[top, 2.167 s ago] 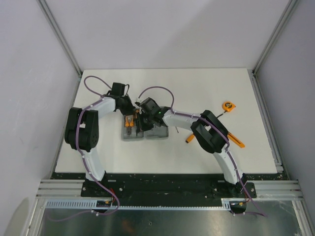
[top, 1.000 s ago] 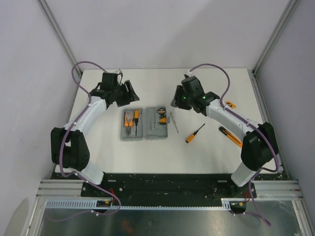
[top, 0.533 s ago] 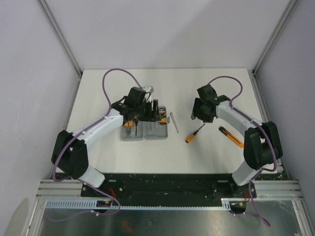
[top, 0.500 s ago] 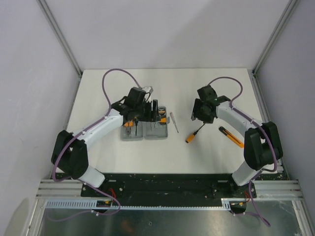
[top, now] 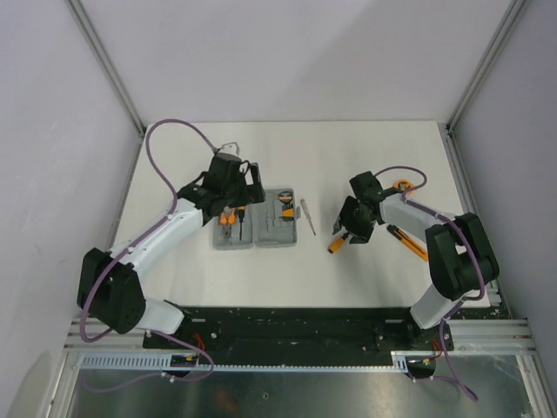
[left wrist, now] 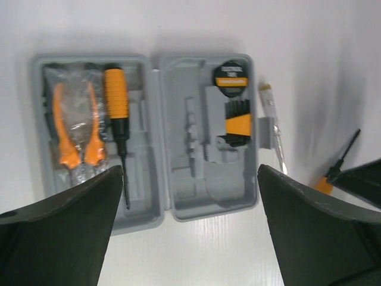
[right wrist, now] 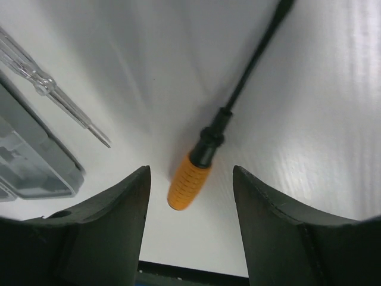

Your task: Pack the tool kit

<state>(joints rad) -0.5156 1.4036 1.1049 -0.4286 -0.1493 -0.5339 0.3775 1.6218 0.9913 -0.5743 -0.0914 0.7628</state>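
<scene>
The tool kit's grey case [top: 257,230] lies open on the white table. Its left half holds orange pliers [left wrist: 74,125] and an orange-and-black screwdriver [left wrist: 117,107]. Its right half holds a round black item [left wrist: 231,77] and a black-and-orange bit holder [left wrist: 238,122]. My left gripper [left wrist: 189,170] hangs above the case [left wrist: 196,190], open wide and holding nothing. A second orange-handled screwdriver [right wrist: 189,182] lies on the table to the right. My right gripper [right wrist: 190,168] is low over it, open, one finger on each side of the handle.
A clear tester screwdriver [top: 307,216] lies just right of the case. An orange knife [top: 407,242] and an orange tape measure [top: 402,185] lie further right, near the right arm. Walls and metal posts enclose the table.
My left gripper has risen higher above the case and opened wider. My right gripper has come nearer to the loose screwdriver.
</scene>
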